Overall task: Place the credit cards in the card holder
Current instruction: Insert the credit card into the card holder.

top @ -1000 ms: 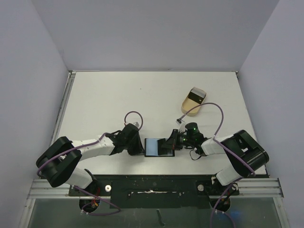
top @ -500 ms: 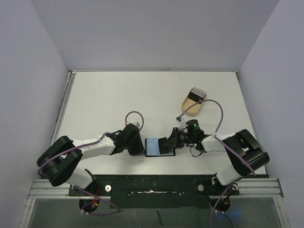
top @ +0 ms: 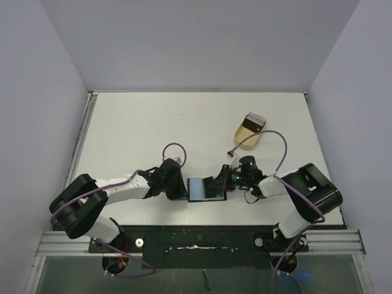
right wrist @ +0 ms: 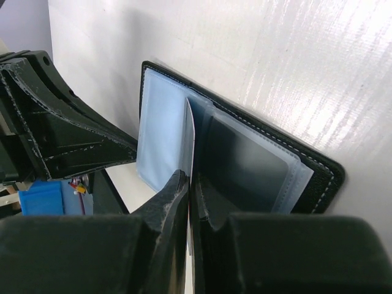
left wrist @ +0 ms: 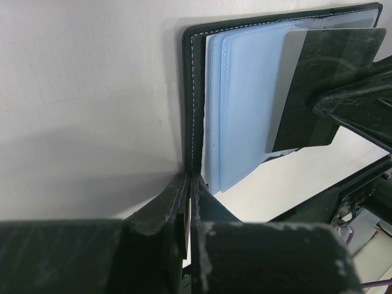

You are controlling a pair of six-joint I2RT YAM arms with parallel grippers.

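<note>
The black card holder [top: 205, 189] lies open near the table's front edge, its bluish-grey sleeves facing up [left wrist: 239, 104]. My left gripper [top: 182, 190] is shut on the holder's left cover edge [left wrist: 191, 177]. My right gripper [top: 222, 182] is shut on a dark credit card [left wrist: 324, 86] and holds it tilted over the holder's right half. In the right wrist view the card shows edge-on [right wrist: 190, 138] between my fingertips [right wrist: 190, 180], its tip at the sleeves [right wrist: 245, 159]. I cannot tell whether the card is inside a sleeve.
A beige oval tray [top: 245, 136] stands at the back right with something tan-gold in it. The right arm's purple cable [top: 278, 147] loops between the tray and the wrist. The left arm's cable [top: 173, 150] loops behind the left wrist.
My right gripper has shifted slightly left and back with the dark card, closer over the holder. The left gripper and the holder have hardly moved.
</note>
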